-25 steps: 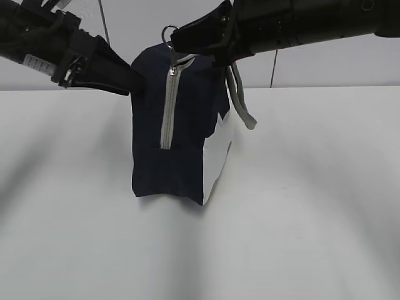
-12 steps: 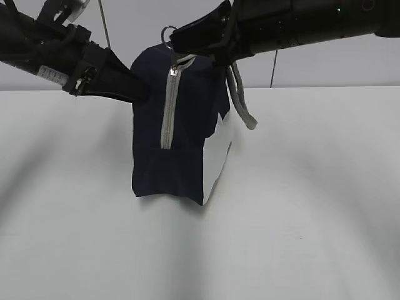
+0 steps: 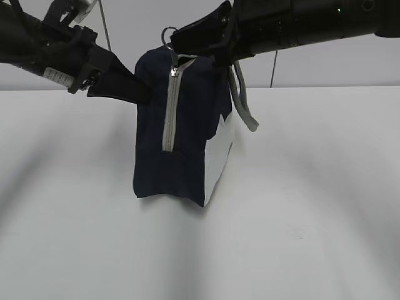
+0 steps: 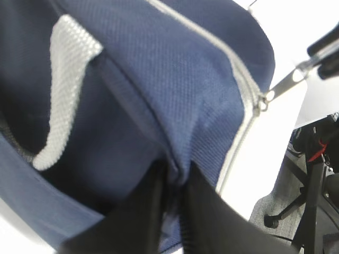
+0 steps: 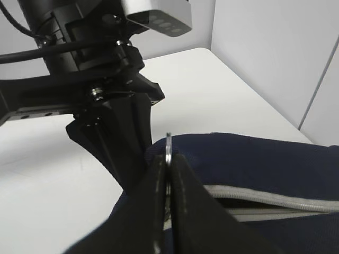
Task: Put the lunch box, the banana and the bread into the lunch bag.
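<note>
The navy lunch bag [image 3: 187, 125] stands upright on the white table [image 3: 300, 219], its grey zipper [image 3: 167, 112] running down the front. My left gripper [image 3: 142, 95] reaches in from the left and is shut on a fold of the bag's fabric [image 4: 177, 177] at its upper left edge. My right gripper [image 3: 174, 39] comes in over the top, shut on the metal ring pull [image 5: 168, 142] of the zipper. A grey strap handle [image 3: 244, 106] hangs down the bag's right side. The lunch box, the banana and the bread are out of view.
A pale wall stands behind the table with thin cables [image 3: 274, 69] hanging along it. The left wrist view shows a black stand leg and a wheeled base [image 4: 312, 174] on the floor beyond the table edge.
My left gripper has moved in and closed on the bag's fabric. The bag's top has shifted slightly to the right. The right gripper still holds the ring pull.
</note>
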Motion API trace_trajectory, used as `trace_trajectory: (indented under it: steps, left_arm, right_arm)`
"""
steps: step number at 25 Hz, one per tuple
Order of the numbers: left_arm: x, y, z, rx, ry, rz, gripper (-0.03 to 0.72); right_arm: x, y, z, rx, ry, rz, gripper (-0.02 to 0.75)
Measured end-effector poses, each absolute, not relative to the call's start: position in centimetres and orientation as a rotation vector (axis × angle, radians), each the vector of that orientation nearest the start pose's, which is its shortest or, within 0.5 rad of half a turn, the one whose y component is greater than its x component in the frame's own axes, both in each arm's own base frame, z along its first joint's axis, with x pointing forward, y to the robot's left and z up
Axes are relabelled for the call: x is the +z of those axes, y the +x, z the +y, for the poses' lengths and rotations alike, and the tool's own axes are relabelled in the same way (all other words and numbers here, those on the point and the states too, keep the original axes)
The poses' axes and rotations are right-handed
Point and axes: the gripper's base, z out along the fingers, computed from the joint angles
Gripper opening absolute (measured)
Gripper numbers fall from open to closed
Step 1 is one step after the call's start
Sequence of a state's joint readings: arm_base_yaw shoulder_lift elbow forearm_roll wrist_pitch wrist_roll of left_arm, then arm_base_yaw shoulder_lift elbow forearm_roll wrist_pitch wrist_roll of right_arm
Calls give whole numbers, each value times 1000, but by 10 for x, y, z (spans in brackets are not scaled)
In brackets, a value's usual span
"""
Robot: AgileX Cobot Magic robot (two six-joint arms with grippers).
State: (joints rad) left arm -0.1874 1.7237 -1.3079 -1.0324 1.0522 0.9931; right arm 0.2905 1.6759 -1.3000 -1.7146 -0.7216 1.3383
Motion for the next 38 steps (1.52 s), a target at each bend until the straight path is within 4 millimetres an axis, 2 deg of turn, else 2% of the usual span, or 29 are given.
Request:
trace_trajectory:
  steps: [3,15,24,38]
  left_arm:
    - [283,336,-134,-1037,858,2264,6]
    - [283,336,-134,-1036,861,2265,5]
    - [281,334,-132,-1012,876,2301,4]
    - [277,332,-129,-972,921,2337,3]
  right_arm:
    - [322,345,165,616,-1079,1597,-16]
    - [326,350,163,579,-1021,1606,-16]
    - [337,355,162,555,-975,1585,-16]
    - [337,394,173,574,-956,1628,-16]
